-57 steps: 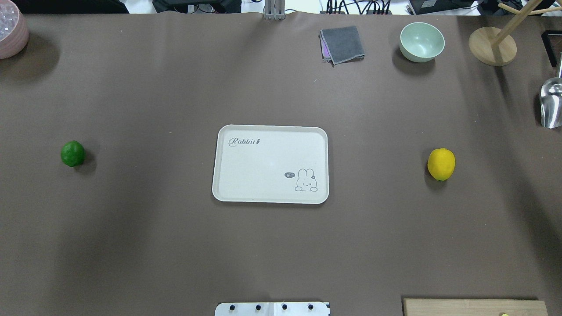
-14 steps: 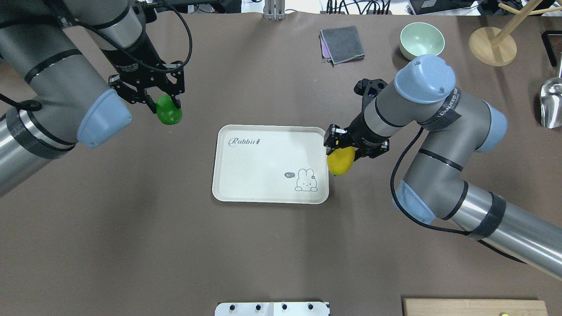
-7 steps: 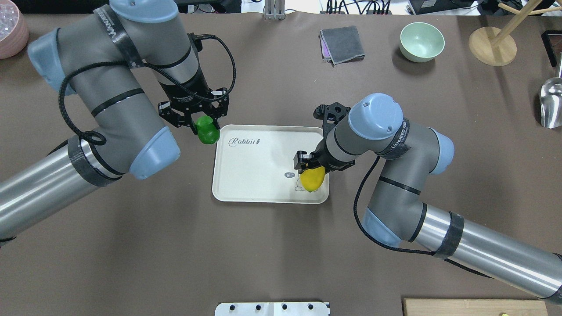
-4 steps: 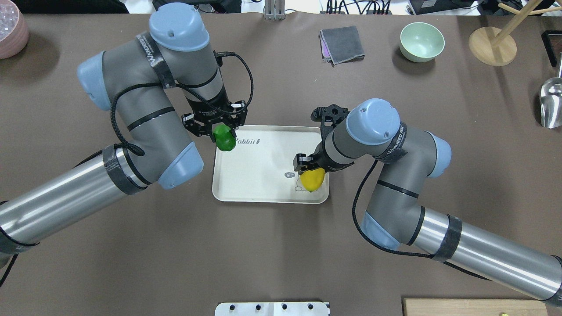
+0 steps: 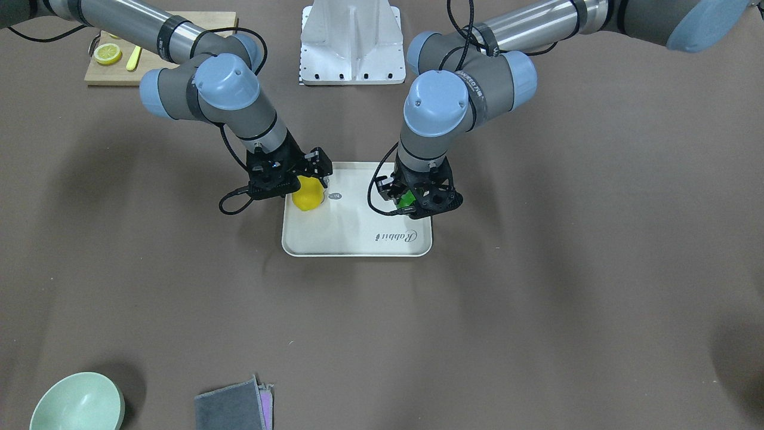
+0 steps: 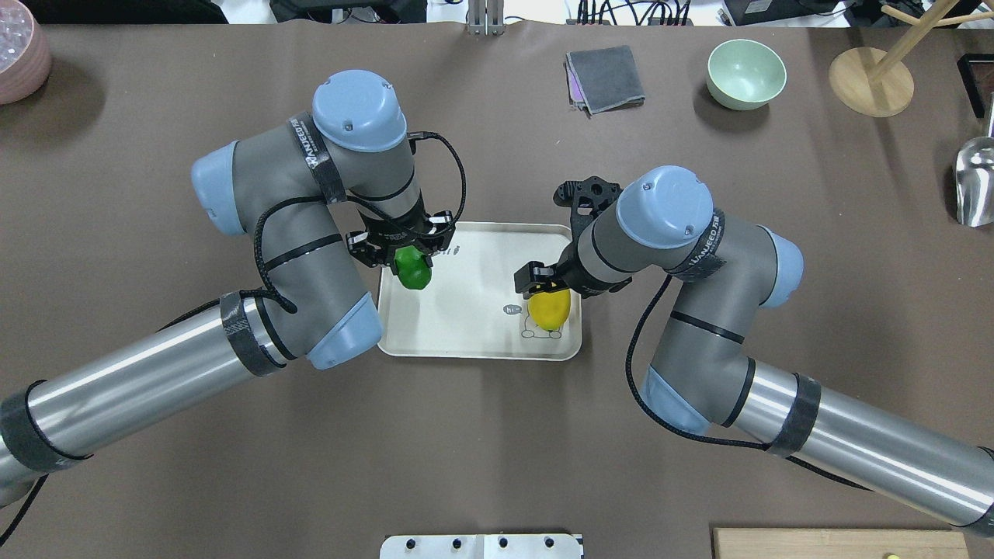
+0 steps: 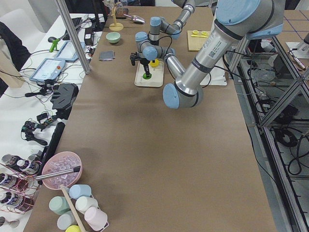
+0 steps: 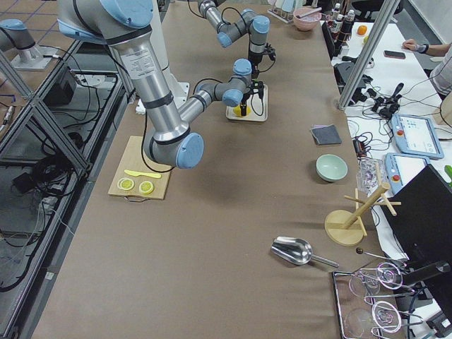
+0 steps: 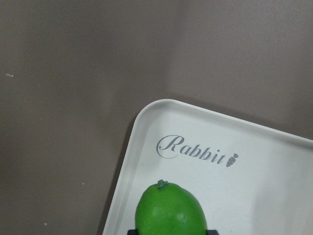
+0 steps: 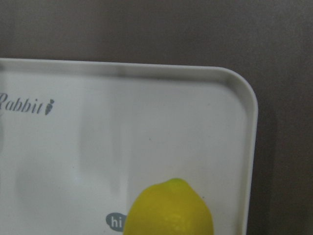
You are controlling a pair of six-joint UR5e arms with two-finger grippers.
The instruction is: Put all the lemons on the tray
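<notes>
The cream-white tray (image 6: pixel 474 310) lies at the table's middle. My left gripper (image 6: pixel 408 258) is shut on the green lemon (image 6: pixel 412 269) and holds it over the tray's far left part, beside the "Rabbit" script. The left wrist view shows this lemon (image 9: pixel 170 210) above the tray (image 9: pixel 254 142). My right gripper (image 6: pixel 548 290) is open at the yellow lemon (image 6: pixel 550 309), low over the rabbit drawing at the tray's near right corner. The front view shows both the yellow lemon (image 5: pixel 307 194) and the green lemon (image 5: pixel 407 199). Whether the green lemon touches the tray is unclear.
A mint bowl (image 6: pixel 745 74), a folded grey cloth (image 6: pixel 606 78), a wooden stand (image 6: pixel 870 81) and a metal scoop (image 6: pixel 974 182) sit at the far right. A pink bowl (image 6: pixel 19 50) is far left. A wooden cutting board (image 5: pixel 113 60) holds lemon slices.
My left gripper has carried the green lemon rightward from the table left of the tray to over the tray. My right gripper has brought the yellow lemon to the tray and opened.
</notes>
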